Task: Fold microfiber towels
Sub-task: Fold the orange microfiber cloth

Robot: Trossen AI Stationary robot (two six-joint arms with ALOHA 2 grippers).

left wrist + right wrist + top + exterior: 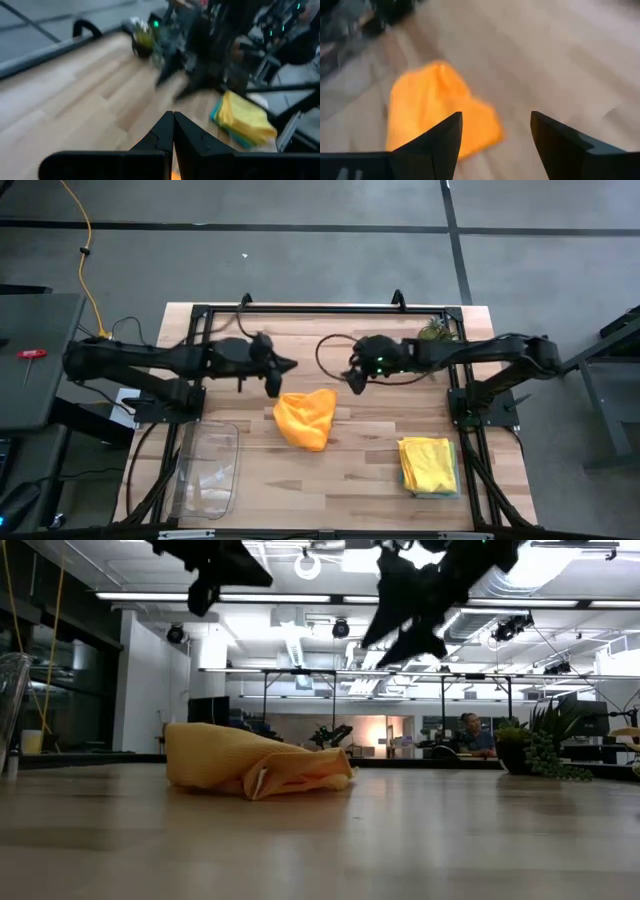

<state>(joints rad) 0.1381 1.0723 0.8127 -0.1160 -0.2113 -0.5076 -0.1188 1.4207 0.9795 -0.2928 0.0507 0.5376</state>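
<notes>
Centrally, an orange towel [305, 419] was seen lying crumpled in a loose heap on the bare wooden table [330, 470], with nothing holding it. In the low view the same cloth [252, 771] was shown as a rumpled mound resting flat on the boards, one folded edge turned toward the camera.

The left gripper [273, 385] was found raised above the table, just beside the far left corner of the orange towel and clear of it. Its fingers [173, 132] were pressed together with no gap and nothing was caught between them.

The right gripper [354, 380] was found likewise raised, near the far right side of the orange towel and apart from it. Its fingers [439, 140] were spread wide with only air between them, and the orange cloth [437, 120] was seen below and beyond them in the right wrist view.

A stack of folded towels [430, 466] was placed near the table's right front corner, a yellow one on top with a teal edge showing beneath it; how many lay in it could not be told. A clear plastic tray [208, 470] was set at the left front of the table, and a small green plant [434, 331] stood at the far right corner.
</notes>
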